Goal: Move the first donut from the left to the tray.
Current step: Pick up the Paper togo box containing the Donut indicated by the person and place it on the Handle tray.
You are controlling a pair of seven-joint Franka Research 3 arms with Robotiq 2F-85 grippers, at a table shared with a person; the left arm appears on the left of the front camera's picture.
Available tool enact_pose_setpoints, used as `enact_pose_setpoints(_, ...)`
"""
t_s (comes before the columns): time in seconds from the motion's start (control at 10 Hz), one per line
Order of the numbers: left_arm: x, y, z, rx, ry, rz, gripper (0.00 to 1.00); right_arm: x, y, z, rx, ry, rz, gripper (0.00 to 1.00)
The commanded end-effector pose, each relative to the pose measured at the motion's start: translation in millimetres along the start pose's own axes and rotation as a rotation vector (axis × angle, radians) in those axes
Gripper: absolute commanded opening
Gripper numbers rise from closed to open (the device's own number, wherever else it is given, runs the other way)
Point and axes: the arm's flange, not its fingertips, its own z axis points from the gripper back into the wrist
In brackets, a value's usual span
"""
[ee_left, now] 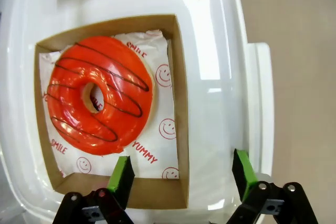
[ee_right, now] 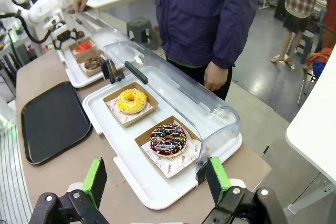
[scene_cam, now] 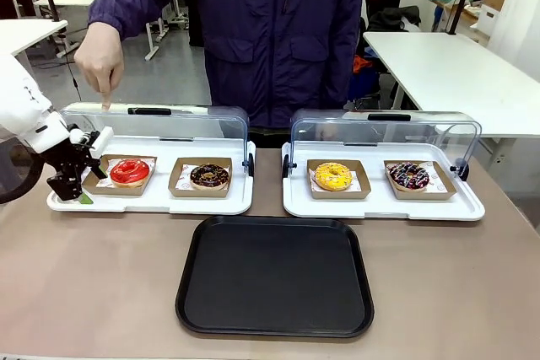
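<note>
One spread claw [ee_left: 182,157] straddles holder [ee_left: 181,93] rim.

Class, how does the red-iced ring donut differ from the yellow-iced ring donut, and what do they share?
The red-iced ring donut carries thin dark lines; the yellow-iced ring donut has light specks. Red sits in the left white tray, yellow in the right white tray. The open left gripper straddles the red one's holder wall; the yellow's stands alone. Both lie in square brown cardboard holders.

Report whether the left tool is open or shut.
Open: left tool has its green pads apart, straddling one wall of the cardboard holder.
</note>
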Motion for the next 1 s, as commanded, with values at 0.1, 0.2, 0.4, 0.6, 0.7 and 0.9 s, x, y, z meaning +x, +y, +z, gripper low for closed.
enact_pose_setpoints(0.1,0.9,2.1,-5.4,-0.002,0.052,0.011,0.27,2.7,1.4,0.2,0.002,-0.012,0.008,1.0)
enact_pose_setpoints(0.2,1.1,0.9,-5.0,-0.004,0.062,0.006,0.37,2.7,1.4,0.2,0.002,-0.012,0.008,1.0)
enact_pose_setpoints(0.4,2.6,-1.2,-2.7,-0.013,0.074,0.011,0.0,2.7,1.4,0.2,0.002,-0.012,0.008,1.0)
enact_pose_setpoints(0.6,4.3,-2.5,-1.1,-0.024,0.084,0.021,0.0,2.7,1.4,0.2,0.002,-0.012,0.008,1.0)
enact_pose_setpoints(0.7,5.4,-2.7,-1.4,-0.029,0.099,0.022,0.0,2.7,1.4,0.2,0.002,-0.012,0.008,1.0)
enact_pose_setpoints(0.9,4.2,-1.5,-4.1,-0.043,0.112,0.012,0.0,2.7,1.4,0.2,0.002,-0.012,0.008,1.0)
